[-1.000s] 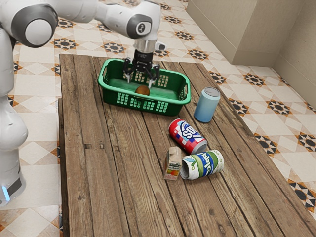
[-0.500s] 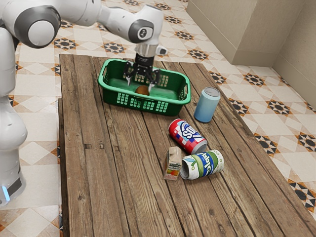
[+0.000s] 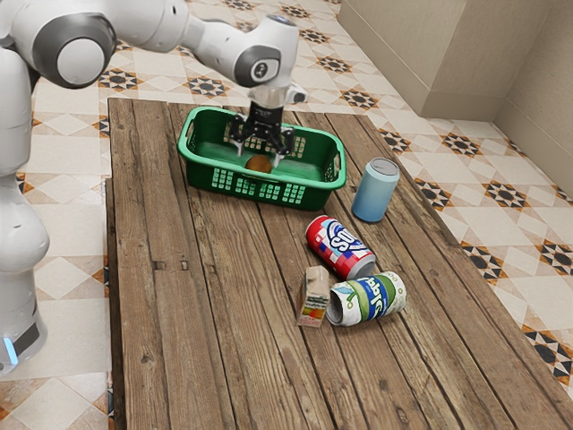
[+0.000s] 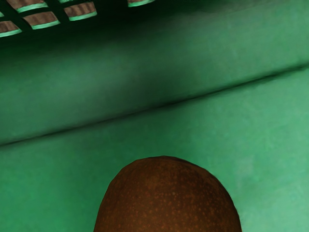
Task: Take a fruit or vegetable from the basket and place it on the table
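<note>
In the exterior view my gripper (image 3: pixel 260 154) reaches down into the green basket (image 3: pixel 215 176), its fingers spread apart and open. A brown, roundish fruit or vegetable (image 3: pixel 260 165) lies in the basket, just below and between the fingertips; no grip on it can be seen. In the wrist view the brown item (image 4: pixel 169 198) appears large, with speckled skin, against the green basket floor (image 4: pixel 58 179). The wooden table (image 3: pixel 206 313) carries the basket near its far end.
A light blue can (image 3: pixel 374 191) stands beside the basket toward the exterior view's right. Closer to the camera lie a red soda can (image 3: pixel 340 245) and a green-white can (image 3: pixel 369 298), with a small carton (image 3: pixel 314 296) next to them.
My hand has shifted slightly toward the exterior view's right over the last half second, after moving a little lower before that. The brown item and the basket have stayed put.
</note>
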Controlling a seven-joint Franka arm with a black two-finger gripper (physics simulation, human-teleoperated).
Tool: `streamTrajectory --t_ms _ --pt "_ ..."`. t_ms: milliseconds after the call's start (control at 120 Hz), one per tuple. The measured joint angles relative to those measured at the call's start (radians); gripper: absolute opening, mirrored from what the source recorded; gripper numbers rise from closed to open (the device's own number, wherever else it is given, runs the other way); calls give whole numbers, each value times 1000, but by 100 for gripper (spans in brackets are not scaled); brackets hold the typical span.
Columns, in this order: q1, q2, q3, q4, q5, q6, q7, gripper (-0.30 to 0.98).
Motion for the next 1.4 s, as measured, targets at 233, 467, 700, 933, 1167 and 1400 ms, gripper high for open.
streamTrajectory --t_ms 233,467,700,933,1167,1400 --pt "-1 10 -2 -7 -10 29 7 69" --pt "-1 11 -3 -15 -24 42 11 69" --pt "-1 18 -4 -16 -42 40 13 69" --pt "-3 34 -4 -16 -55 38 14 59" --pt "-1 -22 -11 -53 -48 36 0 27" --pt "0 -295 -130 -93 -21 -56 6 25"
